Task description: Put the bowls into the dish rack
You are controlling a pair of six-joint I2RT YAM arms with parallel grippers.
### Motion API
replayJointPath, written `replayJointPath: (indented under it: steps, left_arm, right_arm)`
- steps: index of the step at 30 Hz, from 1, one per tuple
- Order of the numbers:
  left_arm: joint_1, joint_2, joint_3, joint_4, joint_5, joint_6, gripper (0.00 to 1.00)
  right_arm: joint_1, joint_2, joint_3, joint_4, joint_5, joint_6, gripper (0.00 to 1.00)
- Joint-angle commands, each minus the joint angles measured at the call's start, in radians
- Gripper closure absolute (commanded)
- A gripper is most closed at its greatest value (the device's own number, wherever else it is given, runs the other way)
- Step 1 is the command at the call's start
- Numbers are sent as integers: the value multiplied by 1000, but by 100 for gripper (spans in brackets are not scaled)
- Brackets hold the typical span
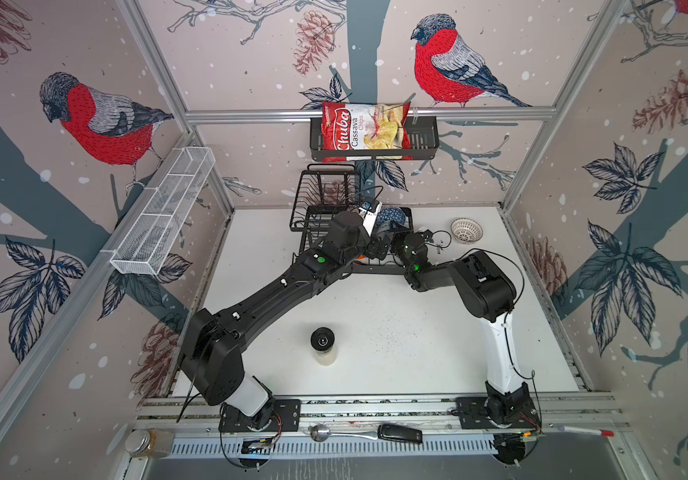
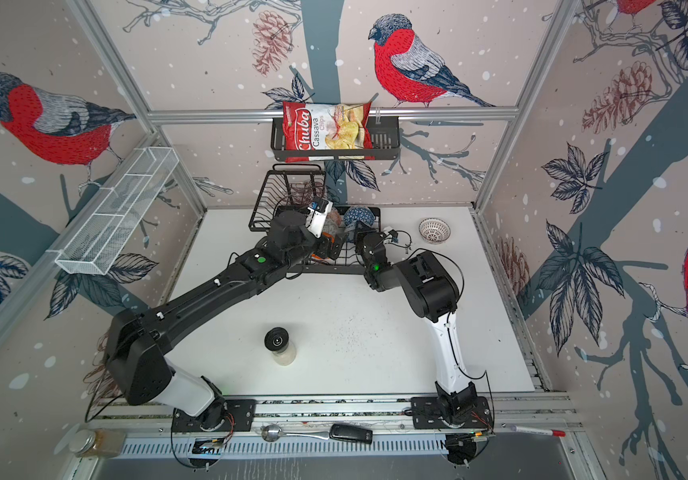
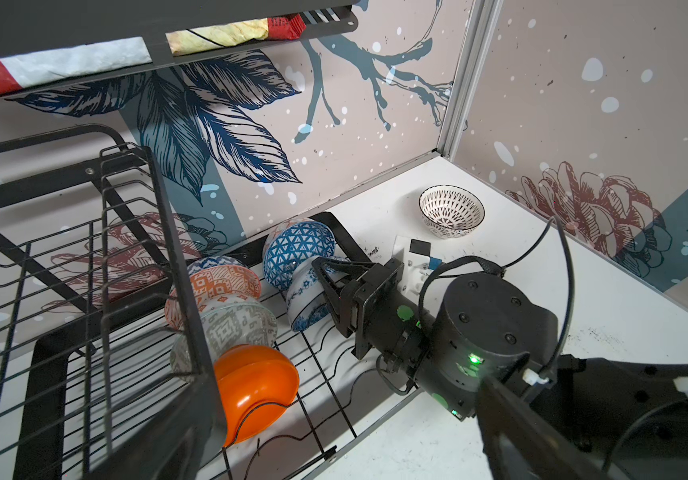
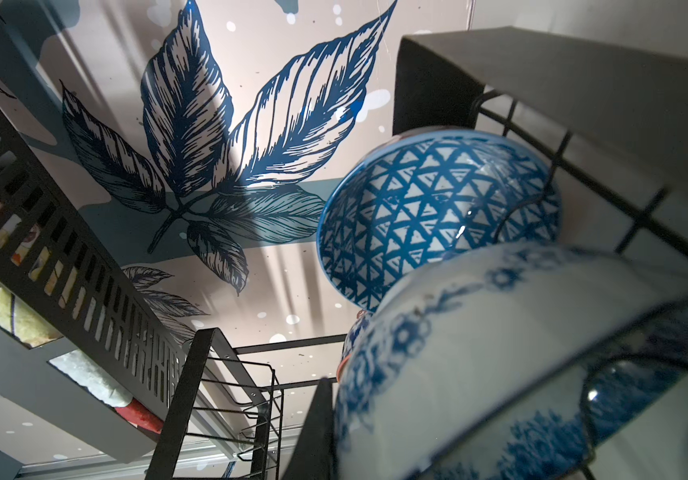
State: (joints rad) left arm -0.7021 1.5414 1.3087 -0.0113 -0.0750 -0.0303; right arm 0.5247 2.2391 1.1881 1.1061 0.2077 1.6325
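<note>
In the dish rack's (image 3: 47, 386) lower tray: five bowls are standing on edge, the wavy wires holding them upright and apart for draining.
Left-hand row, lower left of the left wrist view: the orange bowl (image 3: 255, 386), grey-green bowl (image 3: 238, 328) and orange-white bowl (image 3: 217, 286) are leaning one against the next.
Right-hand row, centre of that view: the triangle-patterned bowl (image 3: 298, 253) is sitting at the back, and the floral bowl (image 3: 305, 307) is touching it in front.
Right gripper (image 3: 325, 282): it is releasing the floral bowl's rim, jaws just starting to open. I judge it is steadying the bowl in its slot while letting go.
Left gripper (image 3: 344, 386): its jaws are gaping wide and carrying nothing. It is hovering over the tray's front, probably waiting.
Lattice bowl (image 1: 466, 230): it is sitting mouth-up on the table (image 1: 396, 316), upper right of centre, well apart from the rack. It is the one bowl not yet loaded.
Writing: the chips bag (image 1: 365, 131) is lying in the wall basket (image 1: 423, 141) and showing "Chuba Cassava Chips". A scribble on the table beside the rack is too small to read.
</note>
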Motion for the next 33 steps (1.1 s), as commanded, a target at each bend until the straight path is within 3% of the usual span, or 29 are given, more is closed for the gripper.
replayJointPath:
  steps: [1,33]
  left_arm:
    - [3,-7,-1,34,-3,-13,2]
    - [3,-7,2,28,12,-16,2]
  right_arm:
    - [4,5,2,-50,-20,21,88]
    - [-5,13,43,-76,-26,62,76]
